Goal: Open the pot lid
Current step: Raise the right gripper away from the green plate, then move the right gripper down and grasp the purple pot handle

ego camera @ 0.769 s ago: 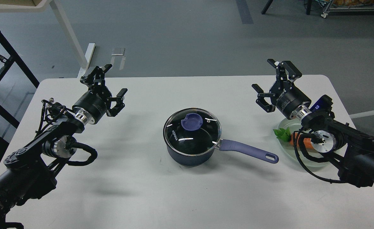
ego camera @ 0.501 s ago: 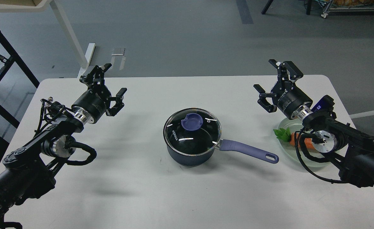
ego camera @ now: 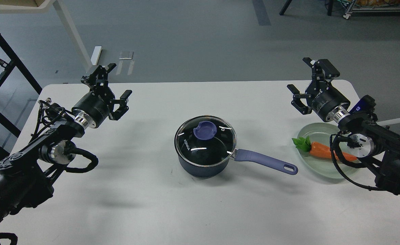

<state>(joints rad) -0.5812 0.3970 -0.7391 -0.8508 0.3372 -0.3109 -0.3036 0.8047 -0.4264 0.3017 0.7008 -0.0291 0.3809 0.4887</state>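
Observation:
A dark blue pot (ego camera: 203,165) stands in the middle of the white table (ego camera: 152,204). Its glass lid (ego camera: 205,144) sits on it, with a purple knob (ego camera: 205,130) on top. The pot's purple handle (ego camera: 264,161) points right. My left gripper (ego camera: 113,86) is open and empty, above the table's far left, well apart from the pot. My right gripper (ego camera: 310,81) is open and empty, above the table's far right, well apart from the pot.
A pale green plate (ego camera: 322,166) with a carrot (ego camera: 320,150) and green leaves lies at the right, under my right arm. A black rack (ego camera: 2,68) stands off the table's left. A white table leg (ego camera: 74,37) stands behind.

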